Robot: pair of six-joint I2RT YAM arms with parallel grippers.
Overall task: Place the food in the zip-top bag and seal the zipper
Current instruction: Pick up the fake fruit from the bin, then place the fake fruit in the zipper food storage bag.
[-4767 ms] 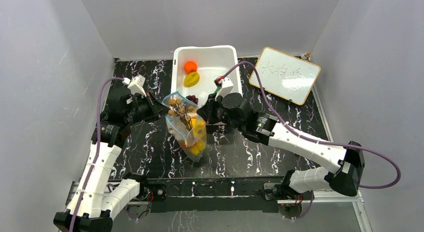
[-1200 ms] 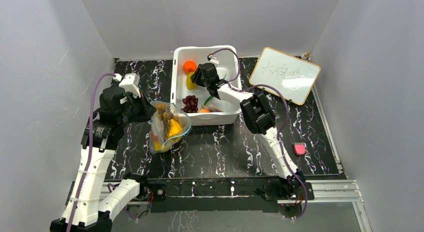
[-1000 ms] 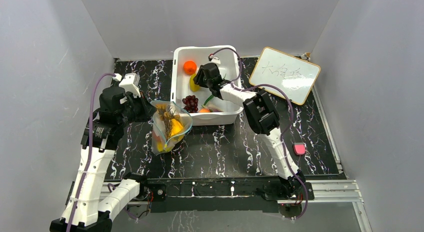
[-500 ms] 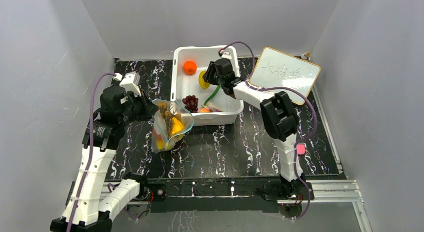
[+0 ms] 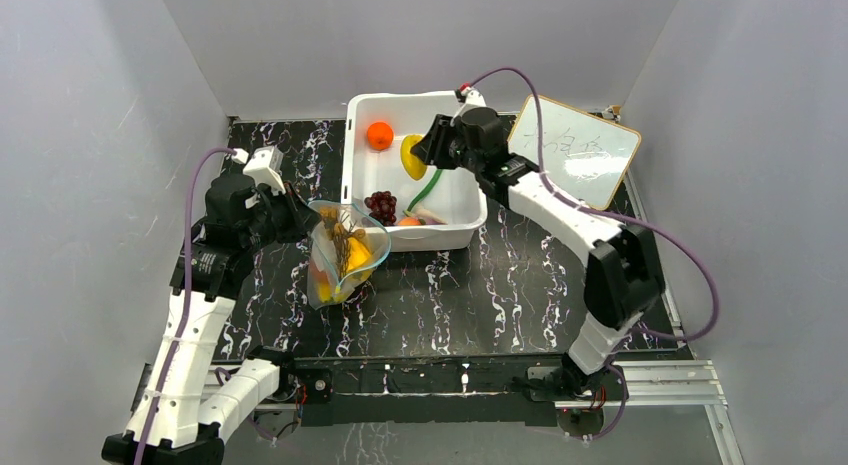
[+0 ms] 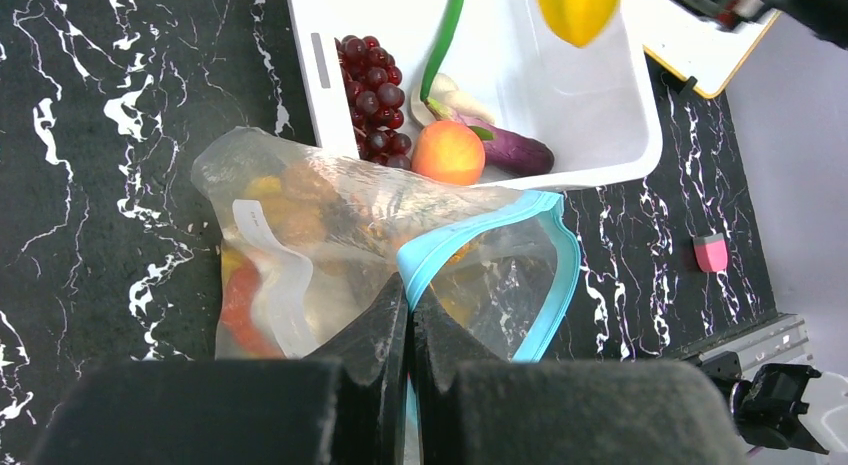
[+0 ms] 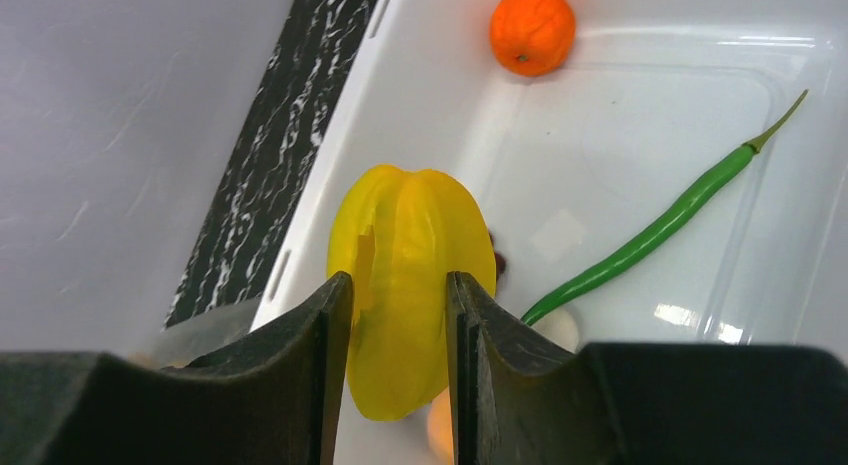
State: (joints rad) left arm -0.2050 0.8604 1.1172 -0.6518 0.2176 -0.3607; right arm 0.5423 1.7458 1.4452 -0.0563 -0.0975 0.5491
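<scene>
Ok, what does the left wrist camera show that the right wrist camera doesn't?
Only the left wrist: the left pincer shut on the clear bag at its blue strip, a purple vegetable in the white tub, and a pink block on the table.
Only the right wrist: the orange, and the right pincer clamped on the sides of the yellow fruit.
Both: the tub, the green pod, and the yellow fruit held over the tub.
</scene>
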